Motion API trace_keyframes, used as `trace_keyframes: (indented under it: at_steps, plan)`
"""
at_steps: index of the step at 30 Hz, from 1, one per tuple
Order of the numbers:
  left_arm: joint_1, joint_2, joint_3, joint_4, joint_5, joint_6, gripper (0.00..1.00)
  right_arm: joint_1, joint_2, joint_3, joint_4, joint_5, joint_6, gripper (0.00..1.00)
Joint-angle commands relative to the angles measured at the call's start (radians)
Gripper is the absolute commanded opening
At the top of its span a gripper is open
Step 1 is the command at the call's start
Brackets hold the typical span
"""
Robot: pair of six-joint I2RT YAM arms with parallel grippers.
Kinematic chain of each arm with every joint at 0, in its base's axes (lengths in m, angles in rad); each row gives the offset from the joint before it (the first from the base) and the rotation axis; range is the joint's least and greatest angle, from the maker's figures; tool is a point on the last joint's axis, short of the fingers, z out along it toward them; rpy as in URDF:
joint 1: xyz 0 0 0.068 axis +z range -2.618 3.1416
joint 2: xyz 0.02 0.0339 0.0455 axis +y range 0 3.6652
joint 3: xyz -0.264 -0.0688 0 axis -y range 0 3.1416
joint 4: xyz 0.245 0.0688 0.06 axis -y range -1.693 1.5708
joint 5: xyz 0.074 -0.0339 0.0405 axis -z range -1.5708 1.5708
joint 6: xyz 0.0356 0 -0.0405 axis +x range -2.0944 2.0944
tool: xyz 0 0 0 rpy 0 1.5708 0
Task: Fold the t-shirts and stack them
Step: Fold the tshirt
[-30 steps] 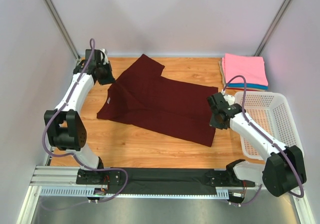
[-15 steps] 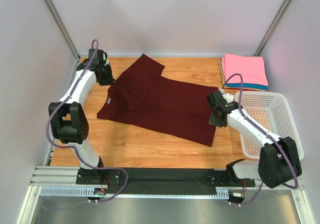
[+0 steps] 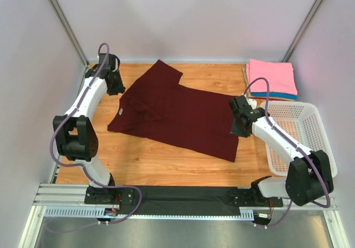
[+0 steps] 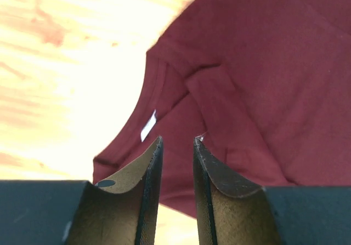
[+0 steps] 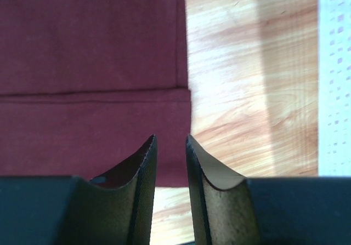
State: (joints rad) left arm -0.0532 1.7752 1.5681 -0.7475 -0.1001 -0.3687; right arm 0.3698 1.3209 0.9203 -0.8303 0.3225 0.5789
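Both slightly apart: left end effector (image 4: 178, 139), right end effector (image 5: 170, 137); soft maroon t-shirt (image 3: 183, 117) on wood-grain table (image 3: 144, 160).

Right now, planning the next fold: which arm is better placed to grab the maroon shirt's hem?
Right. The right arm holds its jaws apart over the hem of the maroon t-shirt; the left arm is at the collar.

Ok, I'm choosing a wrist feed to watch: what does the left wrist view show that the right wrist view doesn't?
Only the left wrist view: the white neck label. Only the right wrist view: the hem and the basket. Both: the shirt on the table, and the arm's own gripper, the left gripper or the right gripper, slightly open with nothing in it.
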Motion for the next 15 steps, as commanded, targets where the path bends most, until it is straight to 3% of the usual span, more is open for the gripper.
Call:
trace_keyframes:
  at_steps: [1, 4, 8, 15]
  plan:
    - [-0.019, -0.117, -0.071, -0.032, -0.04, -0.074, 0.35, 0.004, -0.023, 0.003, -0.011, -0.085, 0.019, 0.29]
    - [-0.028, -0.199, -0.228, 0.061, 0.136, -0.133, 0.35, 0.012, 0.004, -0.06, 0.049, -0.209, 0.045, 0.26]
    - [-0.03, -0.237, -0.417, 0.144, 0.226, -0.205, 0.35, 0.043, 0.034, -0.119, 0.134, -0.307, 0.047, 0.25]
    - [-0.028, -0.194, -0.513, 0.111, 0.034, -0.279, 0.3, 0.052, 0.098, -0.155, 0.135, -0.324, 0.048, 0.24]
